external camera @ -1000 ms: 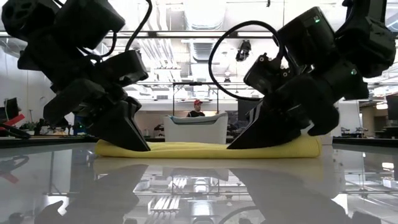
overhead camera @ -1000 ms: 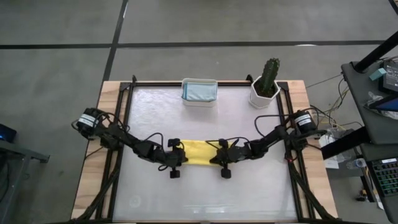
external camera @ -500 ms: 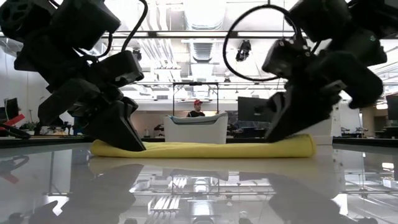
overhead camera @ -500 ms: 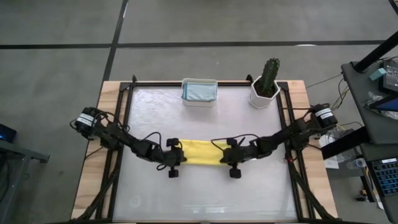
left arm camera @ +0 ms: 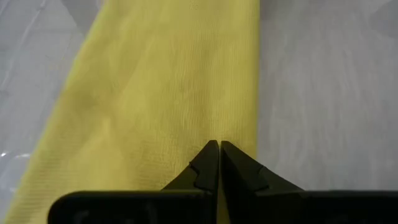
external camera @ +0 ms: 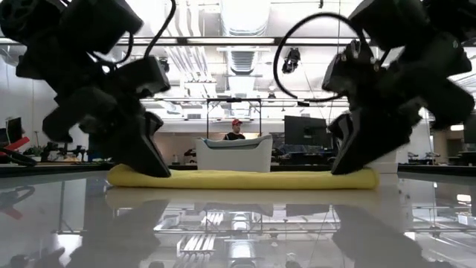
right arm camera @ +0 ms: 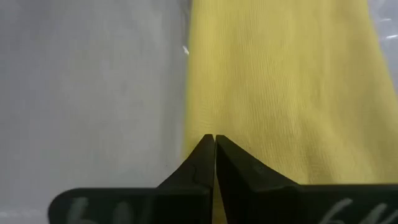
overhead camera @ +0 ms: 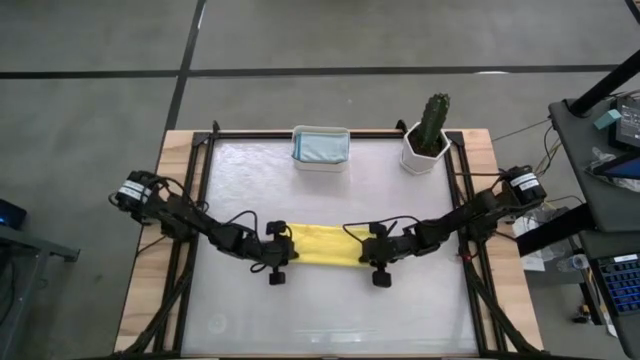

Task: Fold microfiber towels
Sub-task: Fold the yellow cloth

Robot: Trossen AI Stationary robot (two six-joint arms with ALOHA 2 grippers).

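Yellow towel (overhead camera: 323,245) lies folded in a strip at frame center. My left gripper (overhead camera: 286,252) and right gripper (overhead camera: 366,254), fingers together, each press one end of it.

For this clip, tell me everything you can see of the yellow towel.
The yellow towel is a soft, finely woven cloth lying flat mid-table as a long narrow band, seemingly already folded; the low view shows a thick, rounded edge. The left claw sits shut on its left end and the right claw shut on its right end, both at the near edge. The wrist views show each claw's tips pressed together over the fabric. Nothing else touches it.
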